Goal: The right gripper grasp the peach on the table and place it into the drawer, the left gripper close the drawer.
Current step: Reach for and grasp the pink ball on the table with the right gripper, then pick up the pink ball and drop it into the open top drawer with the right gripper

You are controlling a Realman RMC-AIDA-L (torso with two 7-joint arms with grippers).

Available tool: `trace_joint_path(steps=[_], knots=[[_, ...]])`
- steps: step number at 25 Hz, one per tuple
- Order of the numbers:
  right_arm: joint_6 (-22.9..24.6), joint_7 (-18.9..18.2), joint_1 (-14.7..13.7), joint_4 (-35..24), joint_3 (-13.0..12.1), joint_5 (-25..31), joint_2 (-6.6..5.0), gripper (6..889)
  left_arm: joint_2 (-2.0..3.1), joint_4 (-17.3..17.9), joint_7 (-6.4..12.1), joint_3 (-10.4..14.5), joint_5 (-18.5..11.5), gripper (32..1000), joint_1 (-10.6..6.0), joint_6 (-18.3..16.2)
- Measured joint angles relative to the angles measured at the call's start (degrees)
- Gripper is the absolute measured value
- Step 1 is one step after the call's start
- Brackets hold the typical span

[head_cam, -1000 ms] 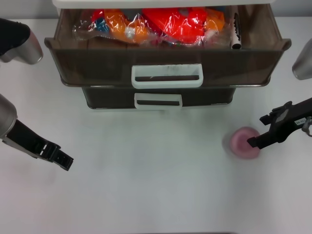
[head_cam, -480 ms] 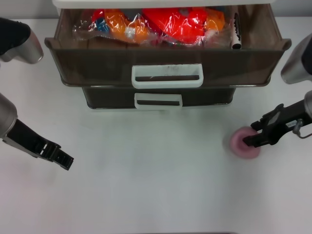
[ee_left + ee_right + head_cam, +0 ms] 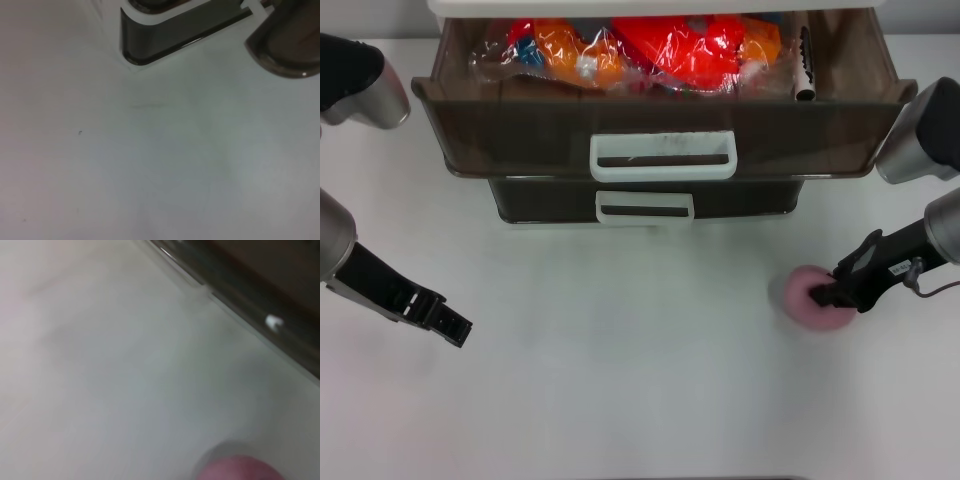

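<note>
Tabletop (image 3: 620,400) in plain white is filling nearly the whole head view, smooth and bare across its near half and its middle. The two-drawer unit is sitting at the far edge, and the drawer (image 3: 660,130) on top is standing pulled out, its white loop handle (image 3: 663,157) facing the near edge. Red and orange wrapped packets (image 3: 650,50) are lying inside it, with a dark marker (image 3: 805,62) along its right wall. Wide open room is lying between the drawer front and the near edge.

The left gripper (image 3: 452,330) is hanging low over the left side of the table, well apart from the drawer; whether its fingers are spread or closed I cannot tell.

The right gripper (image 3: 823,296) is reaching in from the right edge, its tips lying over the peach (image 3: 810,300); whether they are gripping it I cannot tell. The peach is resting on the table near the right edge, in front of the drawer's right corner and apart from it.
</note>
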Motion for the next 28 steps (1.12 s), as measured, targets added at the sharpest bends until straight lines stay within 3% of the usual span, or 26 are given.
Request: trace_joint_path(steps=[4,17,22,28], knots=[[2.6,-0.6,-0.2,-1.6,0.1,0.0,-0.08,103,0.0,0.0,0.0,0.0,0.0,850,0.0,0.0],[7.7,-0.2,-2.6,-10.0,1.0,-0.1,-0.08,50,0.06,0.0,0.0,0.0,0.0,850,0.22,0.1],[14.0,0.2,-3.4,-15.8,5.1,-0.1,-0.08,44,0.08,0.0,0.0,-0.1,0.0,850,0.24,0.3],[26.2,2.3,-4.5,-27.5,9.8,-0.4,-0.19,40,0.09,0.3,-0.13,-0.1,0.0,850,0.55,0.4]])
